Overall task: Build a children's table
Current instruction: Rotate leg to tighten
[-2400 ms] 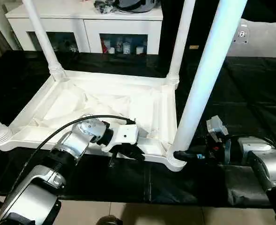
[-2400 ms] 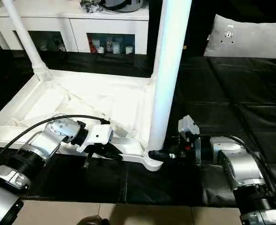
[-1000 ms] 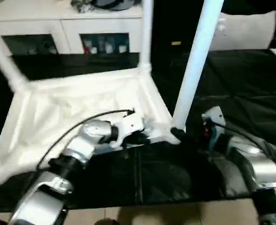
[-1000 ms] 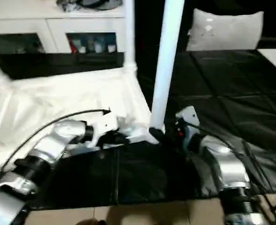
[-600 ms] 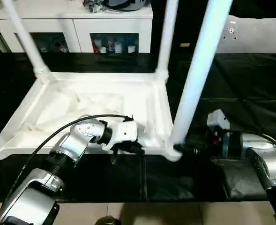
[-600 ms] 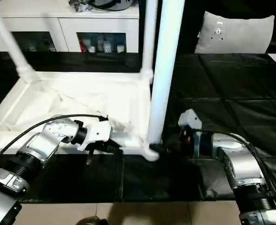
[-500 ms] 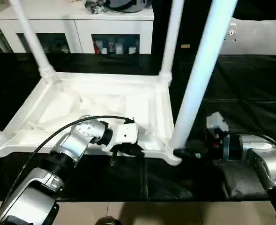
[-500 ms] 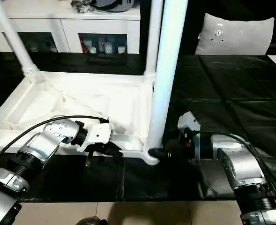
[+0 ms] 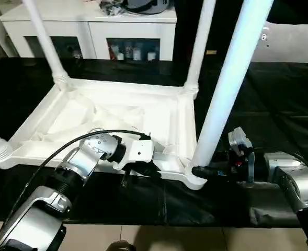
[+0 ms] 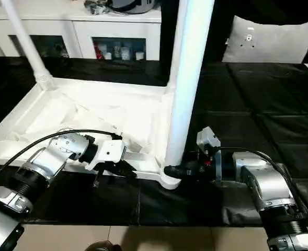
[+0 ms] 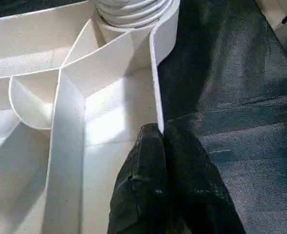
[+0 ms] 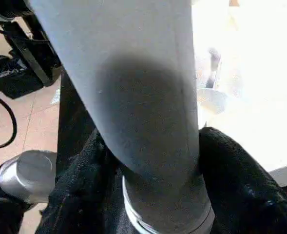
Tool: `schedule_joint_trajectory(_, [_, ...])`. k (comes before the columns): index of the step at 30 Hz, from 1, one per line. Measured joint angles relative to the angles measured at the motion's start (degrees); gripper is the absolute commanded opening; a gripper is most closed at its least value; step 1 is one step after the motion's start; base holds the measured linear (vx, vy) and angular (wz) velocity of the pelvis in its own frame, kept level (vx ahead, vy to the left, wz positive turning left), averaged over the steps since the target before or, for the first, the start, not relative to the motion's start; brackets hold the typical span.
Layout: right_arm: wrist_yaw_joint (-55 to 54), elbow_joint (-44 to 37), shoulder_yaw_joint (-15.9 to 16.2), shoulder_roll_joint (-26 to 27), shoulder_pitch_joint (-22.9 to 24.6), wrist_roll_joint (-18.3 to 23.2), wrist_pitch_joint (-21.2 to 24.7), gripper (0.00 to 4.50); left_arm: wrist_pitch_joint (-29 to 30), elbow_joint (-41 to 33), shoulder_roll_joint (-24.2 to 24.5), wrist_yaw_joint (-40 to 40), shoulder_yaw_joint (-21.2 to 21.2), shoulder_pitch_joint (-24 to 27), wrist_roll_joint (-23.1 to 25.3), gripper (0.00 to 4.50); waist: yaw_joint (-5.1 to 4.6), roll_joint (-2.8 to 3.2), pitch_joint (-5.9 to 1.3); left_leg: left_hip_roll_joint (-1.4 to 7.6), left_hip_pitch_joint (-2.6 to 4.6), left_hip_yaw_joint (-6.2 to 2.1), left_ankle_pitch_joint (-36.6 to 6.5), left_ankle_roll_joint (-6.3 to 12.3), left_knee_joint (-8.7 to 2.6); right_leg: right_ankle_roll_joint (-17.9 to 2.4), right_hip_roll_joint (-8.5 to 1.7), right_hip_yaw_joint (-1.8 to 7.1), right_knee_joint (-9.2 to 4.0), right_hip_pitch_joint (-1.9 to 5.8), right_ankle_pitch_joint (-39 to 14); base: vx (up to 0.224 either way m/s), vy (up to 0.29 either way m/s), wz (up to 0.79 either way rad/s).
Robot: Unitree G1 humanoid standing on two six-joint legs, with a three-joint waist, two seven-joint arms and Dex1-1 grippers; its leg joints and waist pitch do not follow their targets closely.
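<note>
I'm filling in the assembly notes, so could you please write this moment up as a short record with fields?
table top: white table top lies upside down on the black mat
legs: four stand in the corner sockets
left gripper: left gripper shut on the near rim
right gripper: right gripper fingers clasp either side of the near right leg at its base
background: white cabinet behind the mat

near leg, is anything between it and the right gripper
Nothing visible. The right gripper already has its two fingers on either side of the near leg, just above its corner socket of the table top.
</note>
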Motion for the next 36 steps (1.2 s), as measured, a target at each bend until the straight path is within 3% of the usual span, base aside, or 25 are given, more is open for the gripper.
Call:
schedule_joint_trajectory(6, [-1.7,-1.5,-0.2,0.3,1.0,0.0,0.4,2.09,3.3,-0.1,-0.4,0.2,0.6,0.0,-0.5,0.00,0.00,0.02,-0.02,0.00,0.29,0.03,0.0,-0.01,-0.04,0.0,0.00,0.02,0.01,0.20,0.0,0.000,0.000,0.00])
schedule_joint_trajectory(9, [-7.2,-3.0,-1.1,2.7,1.6,-0.7,2.2,2.06,9.8,-0.8,-1.7,2.1,2.1,0.2,-0.9,0.00,-0.30,0.04,-0.03,0.00,0.63,0.12,0.0,-0.07,-0.10,0.3,0.00,0.08,0.03,0.38,-0.2,0.000,0.000,0.00])
schedule_joint_trajectory(14, [-22.8,-1.6,-4.0,9.6,-0.7,-4.2,4.7,2.03,18.5,-0.9,-5.0,11.7,4.8,-0.2,0.7,0.00,-2.70,0.04,-0.02,-0.06,0.69,0.14,0.1,-0.10,0.01,0.3,-0.03,0.18,-0.12,0.37,-0.2,0.000,0.000,0.00])
schedule_joint_trajectory(17, [-37.2,1.7,-7.3,15.3,-4.7,-6.7,7.5,2.00,25.5,0.5,-10.5,21.1,6.0,-2.2,2.1,0.00,-4.57,-0.01,0.01,-0.21,0.62,0.15,0.1,-0.10,0.13,0.3,-0.16,0.23,-0.31,0.24,-0.2,-0.018,0.015,-0.04])
schedule_joint_trajectory(20, [-45.0,3.8,-8.8,17.6,-6.5,-8.0,6.9,2.00,28.5,1.3,-14.9,27.3,6.9,-2.6,2.1,0.00,-5.57,0.02,0.01,-0.25,0.58,0.13,0.0,-0.07,0.03,0.3,-0.18,0.20,-0.79,0.30,-0.2,0.000,0.000,0.00])
schedule_joint_trajectory(21, [-46.7,5.1,-9.6,18.7,-7.2,-8.4,5.8,2.00,29.4,1.3,-16.1,29.1,7.1,-2.7,2.3,0.00,-5.70,0.03,0.01,-0.26,0.55,0.13,0.0,-0.07,0.03,0.3,-0.18,0.19,-0.82,0.29,-0.2,0.000,0.000,0.00])
schedule_joint_trajectory(22, [-47.6,6.2,-10.2,19.2,-7.4,-8.4,4.6,2.34,30.0,1.2,-16.9,30.5,7.2,-2.8,2.4,0.00,-5.81,0.03,0.01,-0.27,0.53,0.13,0.0,-0.05,-0.01,0.2,-0.18,0.20,-0.85,0.29,-0.1,0.000,0.000,0.00])
schedule_joint_trajectory(25, [-48.2,6.7,-10.5,20.0,-7.4,-8.4,2.7,2.68,30.2,1.1,-17.1,31.2,7.5,-2.8,2.4,0.00,-5.77,0.05,-0.01,-0.27,0.53,0.14,0.0,-0.03,-0.14,0.2,-0.16,0.19,-0.85,0.27,0.0,0.000,0.000,0.00])
schedule_joint_trajectory(27, [-48.4,6.6,-10.5,20.3,-7.3,-8.4,2.4,2.71,30.0,1.0,-17.0,31.3,7.5,-2.8,2.4,0.00,-5.66,0.06,-0.01,-0.26,0.54,0.14,0.0,-0.03,-0.15,0.2,-0.16,0.19,-0.85,0.26,0.4,0.000,0.000,0.00])
schedule_joint_trajectory(28, [-48.2,6.3,-10.5,20.3,-7.2,-8.4,2.4,2.94,29.6,1.0,-16.7,31.1,7.5,-2.8,2.4,0.00,-5.56,0.07,-0.02,-0.24,0.56,0.13,0.0,-0.04,-0.23,0.2,-0.13,0.18,-0.85,0.25,0.4,0.000,0.000,0.00])
schedule_joint_trajectory(36, [-39.2,5.7,-9.8,16.2,-4.6,-6.6,-1.1,3.49,23.0,0.1,-12.4,27.3,5.7,-1.6,2.6,0.00,-4.77,0.09,-0.01,-0.12,0.57,0.14,0.1,-0.09,-0.72,0.0,-0.03,0.04,-0.84,0.10,0.6,0.000,0.000,0.00])
